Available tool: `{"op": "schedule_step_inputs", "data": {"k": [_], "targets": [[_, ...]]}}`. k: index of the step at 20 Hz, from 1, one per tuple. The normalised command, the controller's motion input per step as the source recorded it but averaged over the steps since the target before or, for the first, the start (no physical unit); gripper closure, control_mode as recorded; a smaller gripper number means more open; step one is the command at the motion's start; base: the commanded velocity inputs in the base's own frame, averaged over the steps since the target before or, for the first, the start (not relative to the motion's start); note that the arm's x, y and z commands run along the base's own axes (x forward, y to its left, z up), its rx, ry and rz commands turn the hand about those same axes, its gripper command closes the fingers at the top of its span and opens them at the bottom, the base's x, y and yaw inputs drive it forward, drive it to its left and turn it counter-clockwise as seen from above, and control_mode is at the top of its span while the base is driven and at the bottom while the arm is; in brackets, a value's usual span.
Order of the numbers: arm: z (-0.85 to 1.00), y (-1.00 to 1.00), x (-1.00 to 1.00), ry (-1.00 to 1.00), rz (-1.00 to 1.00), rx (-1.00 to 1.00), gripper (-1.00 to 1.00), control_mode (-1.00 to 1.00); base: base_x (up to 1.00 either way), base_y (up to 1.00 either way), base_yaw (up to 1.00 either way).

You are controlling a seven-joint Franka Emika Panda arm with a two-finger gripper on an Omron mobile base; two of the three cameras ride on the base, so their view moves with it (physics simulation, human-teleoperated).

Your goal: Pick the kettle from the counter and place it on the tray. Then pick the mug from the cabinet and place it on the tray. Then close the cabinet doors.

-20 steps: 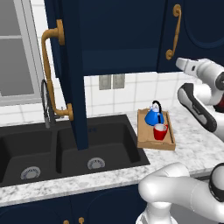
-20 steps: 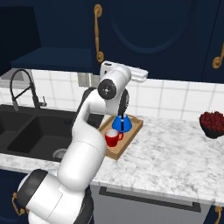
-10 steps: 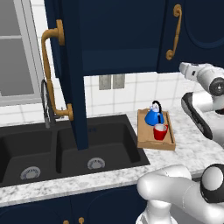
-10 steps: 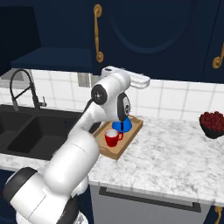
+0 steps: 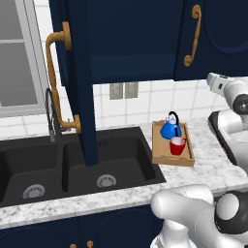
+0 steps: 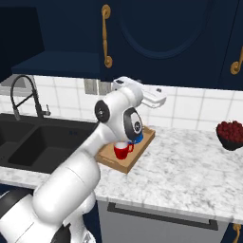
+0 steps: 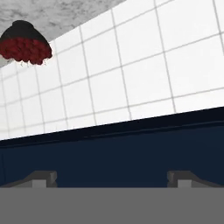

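Note:
The wooden tray (image 5: 160,154) lies on the marble counter (image 5: 213,167) right of the sink. On it stand the blue kettle (image 5: 170,129) and, in front of it, the red mug (image 5: 177,146). In the right base view my arm covers most of the kettle (image 6: 139,138), while the mug (image 6: 122,151) and the tray (image 6: 142,147) show below it. My gripper (image 7: 112,179) is open and empty, up beside the tiled wall, right of the tray (image 6: 160,100). One cabinet door (image 5: 72,72) stands wide open over the sink. The door to its right (image 5: 218,38) is shut.
A black double sink (image 5: 72,164) with a tall faucet (image 5: 51,116) lies left of the tray. A dark bowl of red fruit (image 6: 231,135) sits on the counter at the far right. The open door's long brass handle (image 5: 55,82) juts out to the left.
My hand has swung a little to the right and slightly down along the wall, away from the tray. Kettle, mug, tray and doors have not moved.

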Motion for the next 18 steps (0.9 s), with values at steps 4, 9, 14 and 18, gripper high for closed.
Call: {"op": "schedule_step_inputs", "data": {"k": [4,9,14,18], "targets": [[0.82,-0.02,-0.16,0.05,0.0,0.05,-1.0,-1.0,0.0,0.0,0.0],[0.27,0.0,-0.38,0.03,0.0,0.06,-1.0,-1.0,0.0,0.0,0.0],[-0.18,0.0,-0.68,0.0,-0.05,0.02,-1.0,-1.0,0.0,0.0,0.0],[-0.45,0.08,-0.77,0.01,-0.04,0.0,-1.0,-1.0,0.0,0.0,0.0]]}}
